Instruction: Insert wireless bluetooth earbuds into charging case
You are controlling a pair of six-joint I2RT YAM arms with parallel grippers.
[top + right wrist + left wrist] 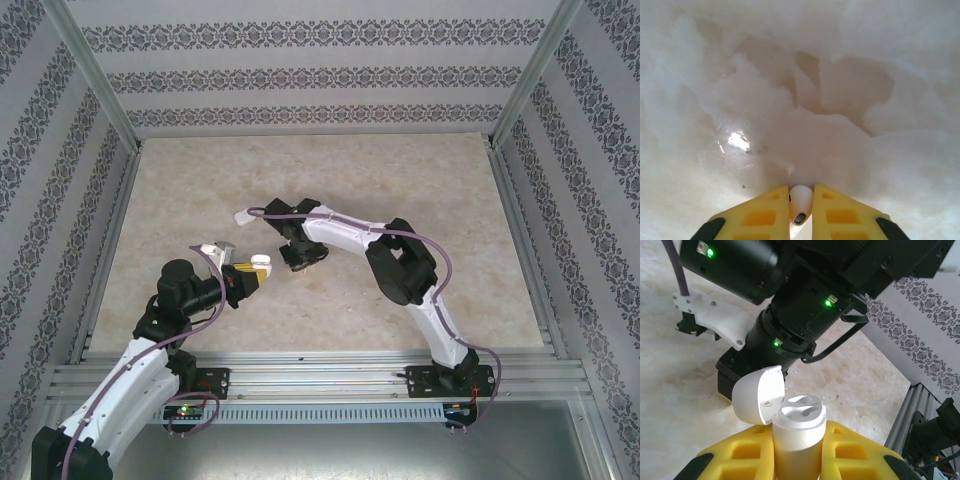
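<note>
- The table (400,180), pale and marbled, takes up the middle of the top view. Both arms reach in from the bottom edge and meet just left of centre.
- The right arm (400,260) curves in from the lower right, with the right gripper (300,252) pointing down at the table. In the left wrist view its black body crosses the top of the frame, above the case.
- The left arm (130,370) rises from the lower left. The left gripper (252,273) is closed narrow on the case, its yellow fingers (850,447) pressing from either side at the bottom of its wrist view.
- The case (796,440) stands upright in that grip and looks lifted off the table. Its lid (757,395) is swung open to the left, and its two sockets (801,410) look empty.
- A small white thing (243,216) lies on the table up and left of the right gripper; it is too small to say what it is.
- The bud (800,202) is pinched between the right gripper's yellow fingers (760,215) at the bottom centre of the right wrist view. Its rounded end pokes out towards the blurred table.
- Progress, as I judge it: the case is held and open and one bud is in hand, but none is seated.
- Left to do: bring the bud over a socket, press it in, then fetch a second bud for the other socket.
</note>
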